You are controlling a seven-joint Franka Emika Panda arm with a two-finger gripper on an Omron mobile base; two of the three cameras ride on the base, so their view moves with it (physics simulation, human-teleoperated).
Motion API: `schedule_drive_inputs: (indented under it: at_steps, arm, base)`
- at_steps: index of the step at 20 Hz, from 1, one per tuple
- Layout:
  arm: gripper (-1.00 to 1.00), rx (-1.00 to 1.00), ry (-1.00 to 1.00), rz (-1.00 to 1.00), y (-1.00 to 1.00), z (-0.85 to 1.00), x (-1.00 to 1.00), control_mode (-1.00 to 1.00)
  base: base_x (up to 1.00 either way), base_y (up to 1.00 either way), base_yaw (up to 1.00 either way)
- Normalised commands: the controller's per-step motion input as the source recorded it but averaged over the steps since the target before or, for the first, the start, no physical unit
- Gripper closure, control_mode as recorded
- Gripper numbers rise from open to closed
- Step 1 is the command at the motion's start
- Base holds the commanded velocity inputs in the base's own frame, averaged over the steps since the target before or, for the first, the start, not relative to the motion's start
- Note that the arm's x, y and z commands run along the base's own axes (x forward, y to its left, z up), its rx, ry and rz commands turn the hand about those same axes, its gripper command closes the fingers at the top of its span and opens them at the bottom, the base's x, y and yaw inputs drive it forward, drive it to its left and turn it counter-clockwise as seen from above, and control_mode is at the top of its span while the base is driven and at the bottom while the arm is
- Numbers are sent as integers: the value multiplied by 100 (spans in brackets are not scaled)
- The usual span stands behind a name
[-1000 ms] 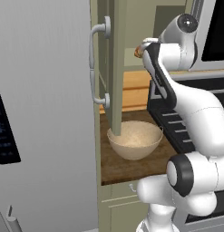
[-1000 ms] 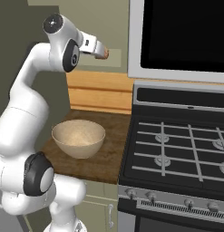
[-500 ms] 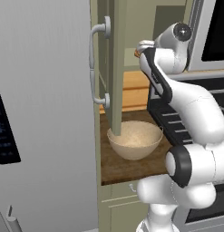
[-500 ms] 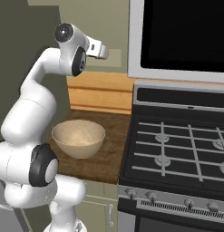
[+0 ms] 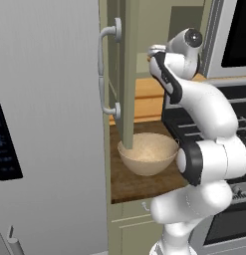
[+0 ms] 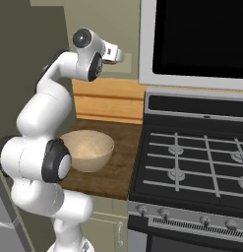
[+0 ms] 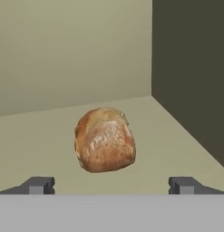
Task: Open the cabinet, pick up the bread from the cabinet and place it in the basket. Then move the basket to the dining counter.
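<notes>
The cabinet stands open, its sage-green door (image 5: 128, 74) swung out edge-on with the curved silver handle (image 5: 107, 69) on its left face. On the cabinet's pale shelf (image 7: 36, 149) lies the bread (image 7: 104, 139), a round brown crusty loaf. My gripper (image 7: 111, 186) is open, its two fingertips (image 7: 38, 185) spread wider than the loaf and a short way in front of it, not touching. The tan basket (image 5: 147, 154) sits below on the small brown worktop, holding nothing. The dining counter is out of view.
A grey fridge (image 5: 45, 124) fills the left. The stove (image 6: 192, 162) with its burner grates stands right of the worktop (image 6: 118, 167), and a microwave (image 6: 201, 39) hangs above it. The cabinet's dark right wall (image 7: 190, 68) is close to the bread.
The arm has stretched forward and its upper joint has dropped a little, carrying the hand further toward the cabinet shelf. Door and basket have not moved.
</notes>
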Motion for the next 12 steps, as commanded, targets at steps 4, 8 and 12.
schedule_drive_inputs:
  at_steps: [4,8,12]
  arm:
    - [-100,0,0,0,0,-5,35,-100]
    - [-100,0,0,0,0,-2,24,-100]
    - [-100,0,0,0,0,-17,16,-100]
  base:
    - [0,0,0]
    - [0,0,0]
    - [0,0,0]
